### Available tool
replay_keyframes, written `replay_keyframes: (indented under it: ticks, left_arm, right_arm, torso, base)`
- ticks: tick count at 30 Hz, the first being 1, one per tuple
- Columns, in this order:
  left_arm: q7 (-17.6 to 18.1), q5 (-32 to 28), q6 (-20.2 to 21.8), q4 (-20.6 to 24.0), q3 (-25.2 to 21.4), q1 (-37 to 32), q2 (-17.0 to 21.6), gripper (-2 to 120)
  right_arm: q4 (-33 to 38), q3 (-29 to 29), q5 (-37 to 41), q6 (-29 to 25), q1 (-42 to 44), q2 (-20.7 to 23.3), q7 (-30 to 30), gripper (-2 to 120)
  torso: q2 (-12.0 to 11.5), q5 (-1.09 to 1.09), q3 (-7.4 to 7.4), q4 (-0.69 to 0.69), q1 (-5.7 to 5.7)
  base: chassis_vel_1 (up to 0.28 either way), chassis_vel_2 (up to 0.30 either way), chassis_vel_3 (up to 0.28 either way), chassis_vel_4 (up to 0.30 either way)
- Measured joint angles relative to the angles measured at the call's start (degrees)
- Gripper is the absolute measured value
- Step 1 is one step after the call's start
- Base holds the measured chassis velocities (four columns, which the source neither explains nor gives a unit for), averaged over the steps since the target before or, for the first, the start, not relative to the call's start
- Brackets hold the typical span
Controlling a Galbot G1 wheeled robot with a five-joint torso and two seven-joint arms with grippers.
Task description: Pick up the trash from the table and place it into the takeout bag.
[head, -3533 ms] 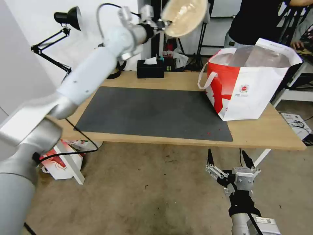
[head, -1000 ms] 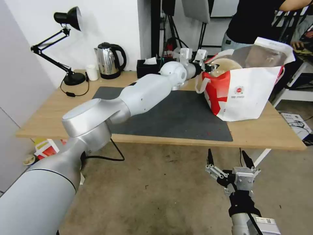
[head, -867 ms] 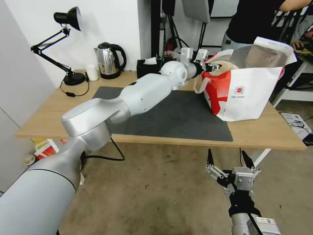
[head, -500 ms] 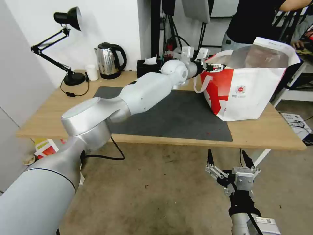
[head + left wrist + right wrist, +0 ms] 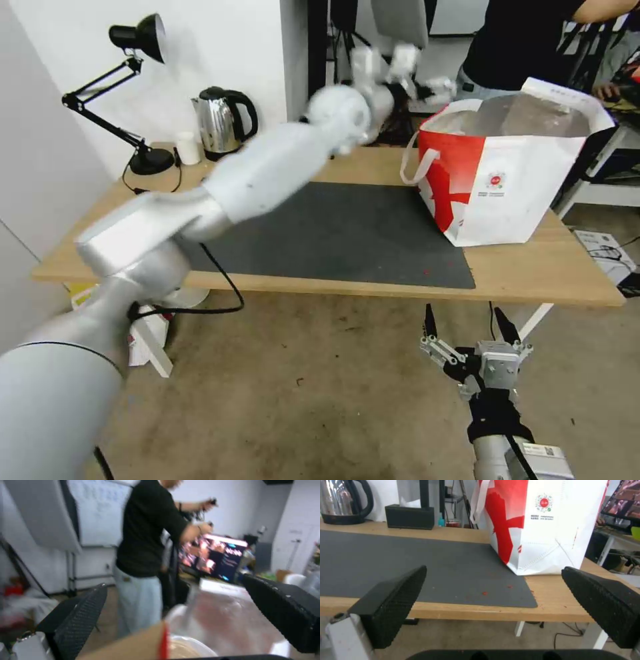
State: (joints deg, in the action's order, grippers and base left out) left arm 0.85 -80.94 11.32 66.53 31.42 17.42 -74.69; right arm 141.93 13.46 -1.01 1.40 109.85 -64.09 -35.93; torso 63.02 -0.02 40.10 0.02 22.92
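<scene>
In the takeout bag (image 5: 507,180), tan pulp bowl (image 5: 186,650), both grippers' jaws wide, empty.

The long light-wood table (image 5: 533,273) has white legs and a big dark grey flat mat (image 5: 333,233) lying on it. A big boxy red-and-white takeout bag (image 5: 507,180) stands partly on the mat, just past the right gripper's (image 5: 472,327) wide-apart jaws. A shiny steel kettle (image 5: 217,123), a small white cup (image 5: 187,148) and a black desk lamp (image 5: 143,157) stand farther off.
</scene>
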Motion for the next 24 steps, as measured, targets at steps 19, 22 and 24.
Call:
replay_keyframes:
  ticks: [19,22,24]
  left_arm:
    - [2.09,19.13,-8.95,41.93,-31.60,-41.77,34.83,100]
    - [3.07,26.96,-12.76,46.40,-41.06,-55.72,36.11,100]
    - [3.30,31.44,-13.85,49.88,-48.04,-65.13,35.37,100]
  right_arm:
    - [0.01,0.00,0.00,0.00,0.00,0.00,0.00,100]
    - [0.01,0.00,0.00,0.00,0.00,0.00,0.00,100]
    - [0.01,0.00,0.00,0.00,0.00,0.00,0.00,100]
  torso:
    - [0.01,0.03,-0.01,-0.02,-0.01]
    - [0.02,-0.02,0.00,-0.02,-0.01]
    - [0.02,0.02,0.00,-0.01,-0.01]
  base:
    - [0.000,0.000,0.000,0.000]
    - [0.000,0.000,0.000,0.000]
    - [0.000,0.000,0.000,0.000]
